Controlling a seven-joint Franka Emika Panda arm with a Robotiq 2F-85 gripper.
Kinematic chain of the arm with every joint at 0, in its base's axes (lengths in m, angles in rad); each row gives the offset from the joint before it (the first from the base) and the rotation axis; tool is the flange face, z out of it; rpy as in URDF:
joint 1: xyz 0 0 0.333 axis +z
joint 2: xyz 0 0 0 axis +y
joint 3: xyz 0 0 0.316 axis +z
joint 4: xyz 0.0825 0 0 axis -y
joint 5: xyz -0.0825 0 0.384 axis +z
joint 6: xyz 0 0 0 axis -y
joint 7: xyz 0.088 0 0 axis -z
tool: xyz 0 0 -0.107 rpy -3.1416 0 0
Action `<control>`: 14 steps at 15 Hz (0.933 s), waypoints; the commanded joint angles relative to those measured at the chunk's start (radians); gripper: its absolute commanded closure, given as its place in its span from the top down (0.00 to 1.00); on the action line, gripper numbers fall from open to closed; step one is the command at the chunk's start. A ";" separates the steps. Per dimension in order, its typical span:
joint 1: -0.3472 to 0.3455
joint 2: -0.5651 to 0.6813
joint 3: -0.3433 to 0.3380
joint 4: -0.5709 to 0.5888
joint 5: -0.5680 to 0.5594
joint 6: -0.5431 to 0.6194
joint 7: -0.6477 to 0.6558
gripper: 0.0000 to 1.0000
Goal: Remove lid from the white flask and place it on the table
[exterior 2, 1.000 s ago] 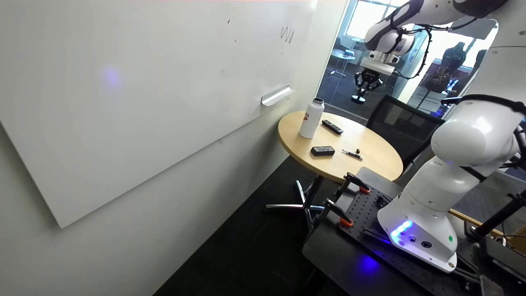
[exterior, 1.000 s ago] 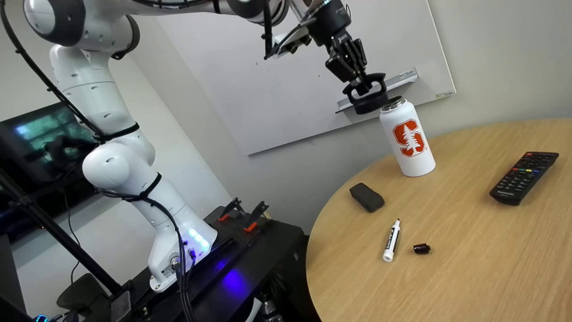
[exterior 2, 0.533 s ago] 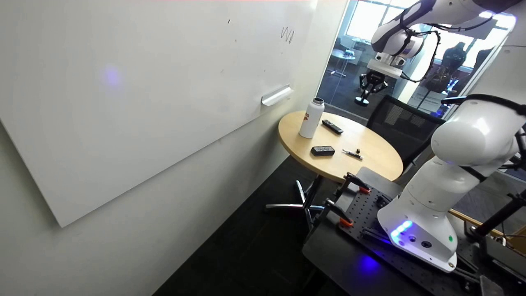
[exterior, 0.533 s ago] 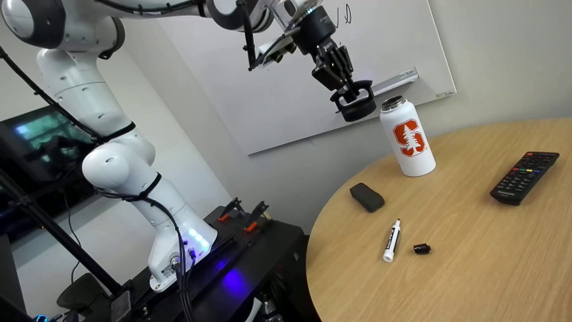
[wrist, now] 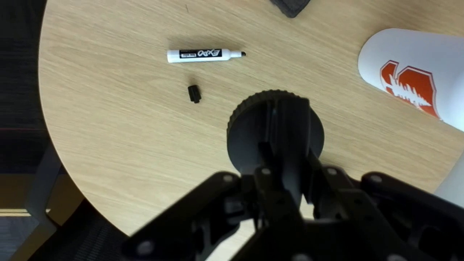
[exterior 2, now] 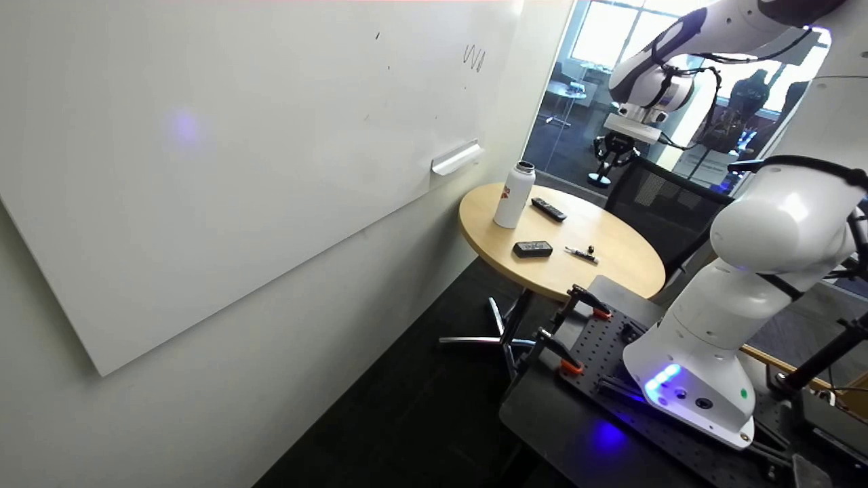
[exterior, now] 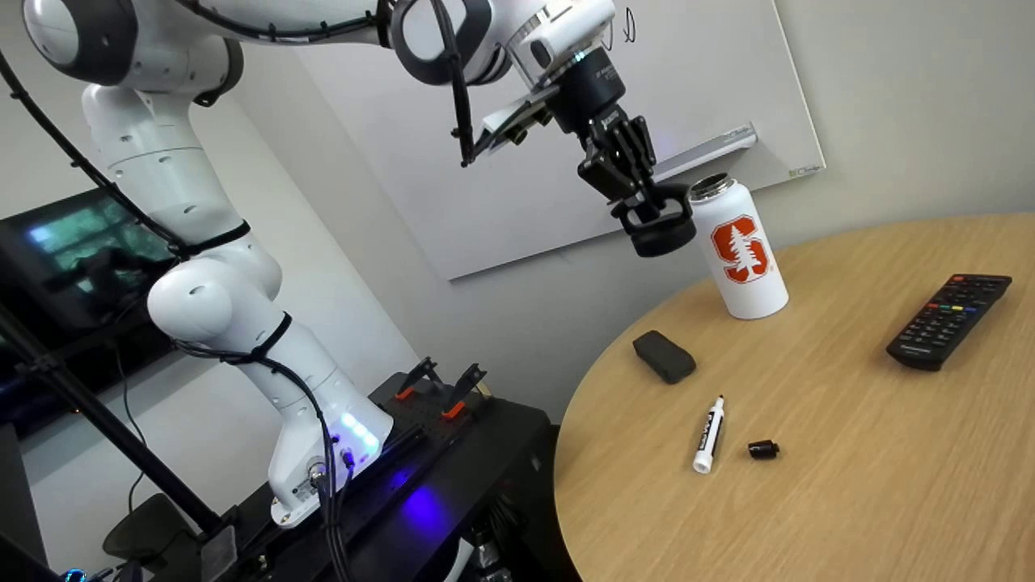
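I see the pincer [exterior: 645,205] clamped on the lid [exterior: 665,237], holding it up in the air, apart from the uncapped bottle [exterior: 738,247]. The worktop [exterior: 857,453] lies below, so to me the coming move looks mostly downward.

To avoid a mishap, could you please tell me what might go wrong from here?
The gripper holds the black lid by its handle, so it might tilt or slip on the way down. In the wrist view, the marker and small black cap appear near the lid, which could land on them. The open white flask stands on the table and might tip if bumped.
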 commanded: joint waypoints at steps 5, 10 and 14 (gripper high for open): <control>-0.034 0.221 0.052 0.017 0.230 0.190 0.008 0.05; -0.054 0.400 0.124 0.092 0.339 0.338 0.021 0.05; -0.065 0.508 0.124 0.188 0.329 0.314 0.051 0.05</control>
